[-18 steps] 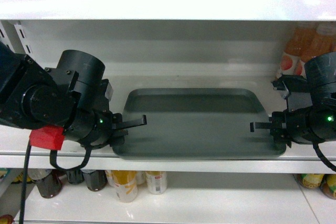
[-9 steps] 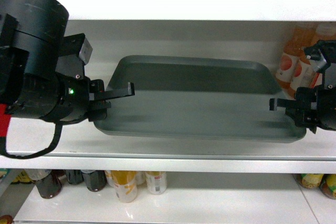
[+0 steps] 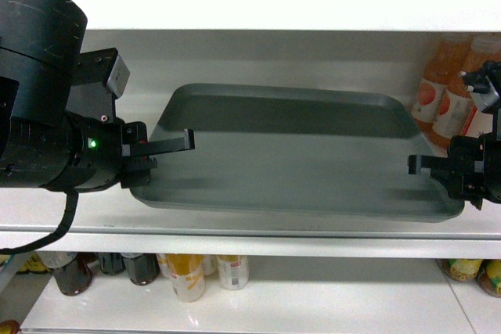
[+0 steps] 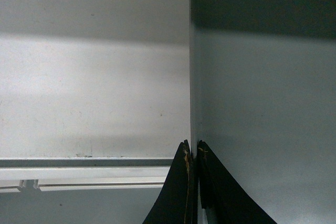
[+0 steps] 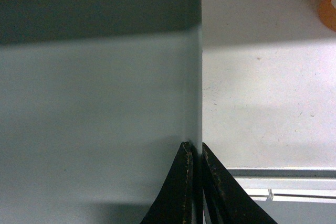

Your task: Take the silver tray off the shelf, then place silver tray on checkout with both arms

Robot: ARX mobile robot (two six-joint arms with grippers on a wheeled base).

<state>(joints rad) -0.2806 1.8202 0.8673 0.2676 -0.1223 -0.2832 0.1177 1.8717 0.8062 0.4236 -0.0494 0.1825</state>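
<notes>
With silver tray [image 3: 297,162] pinched at both short ends, I hold it level above shelf [image 3: 250,228]. Left gripper [image 4: 192,153] clamped on left rim, right gripper [image 5: 196,153] clamped on right rim: opposed grips prevent tilt. Checkout not in view. Bottles [image 3: 438,91] stand beside tray.

The silver tray [image 3: 293,154] hangs above the white shelf [image 3: 250,220], roughly level. The left gripper [image 3: 160,150] pinches its left rim, the right gripper [image 3: 427,168] its right rim. Orange bottles [image 3: 442,95] stand behind at the right.
</notes>
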